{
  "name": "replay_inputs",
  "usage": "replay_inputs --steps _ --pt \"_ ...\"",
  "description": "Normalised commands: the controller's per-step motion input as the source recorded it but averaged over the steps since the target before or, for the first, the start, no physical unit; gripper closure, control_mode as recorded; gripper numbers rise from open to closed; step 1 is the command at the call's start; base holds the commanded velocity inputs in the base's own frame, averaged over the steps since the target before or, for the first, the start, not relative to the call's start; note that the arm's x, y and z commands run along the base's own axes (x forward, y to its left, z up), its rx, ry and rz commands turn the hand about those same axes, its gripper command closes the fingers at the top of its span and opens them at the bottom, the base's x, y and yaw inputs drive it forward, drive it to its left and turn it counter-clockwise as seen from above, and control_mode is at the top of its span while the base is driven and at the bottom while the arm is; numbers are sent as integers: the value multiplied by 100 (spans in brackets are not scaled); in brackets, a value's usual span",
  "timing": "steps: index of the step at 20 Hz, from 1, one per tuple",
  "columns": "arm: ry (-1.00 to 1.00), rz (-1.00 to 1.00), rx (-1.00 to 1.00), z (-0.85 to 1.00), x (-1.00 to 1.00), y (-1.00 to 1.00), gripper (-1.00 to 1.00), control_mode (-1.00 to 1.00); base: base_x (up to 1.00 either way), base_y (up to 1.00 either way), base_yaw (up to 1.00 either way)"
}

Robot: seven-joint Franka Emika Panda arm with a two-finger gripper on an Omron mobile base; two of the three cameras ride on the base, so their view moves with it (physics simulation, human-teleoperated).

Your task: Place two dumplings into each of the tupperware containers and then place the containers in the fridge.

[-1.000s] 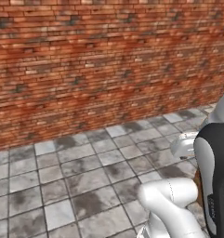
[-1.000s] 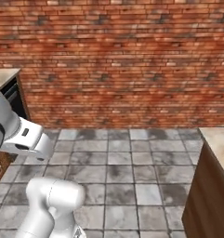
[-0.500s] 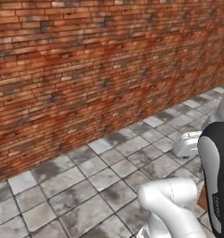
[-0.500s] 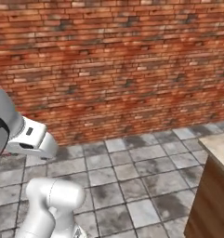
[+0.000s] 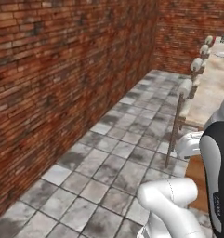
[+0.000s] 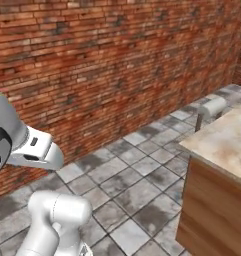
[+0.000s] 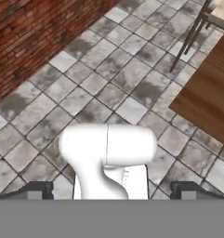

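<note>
Jaws: your gripper [image 7: 111, 191] hangs wide open over the floor, holding nothing; both fingertips [image 7: 35, 190] sit far apart.
Below you: grey tiled floor [image 7: 99, 79].
Left: brick wall [image 5: 62, 69].
Right: wooden island with a pale stone surface [image 6: 224, 142], stools [image 5: 185, 88] along it.
Dumplings, containers, fridge: you cannot tell where they are.

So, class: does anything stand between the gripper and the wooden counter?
Nothing visible does. In the hand view, bare tiled floor lies between the open gripper and the counter. A stool stands at the counter's far corner, beyond that stretch.
</note>
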Motion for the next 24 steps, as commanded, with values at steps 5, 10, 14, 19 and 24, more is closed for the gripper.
replay_inputs --steps 5,10,14,19,24 --pt "0 0 0 0 0 0 -100 100 100 89 -60" --pt "0 0 0 0 0 0 -100 100 100 88 -60" --pt "0 0 0 0 0 0 -100 100 100 88 -59" --pt "0 0 0 0 0 0 -100 100 100 89 -44" --pt "0 0 0 0 0 0 -100 100 100 44 -14"
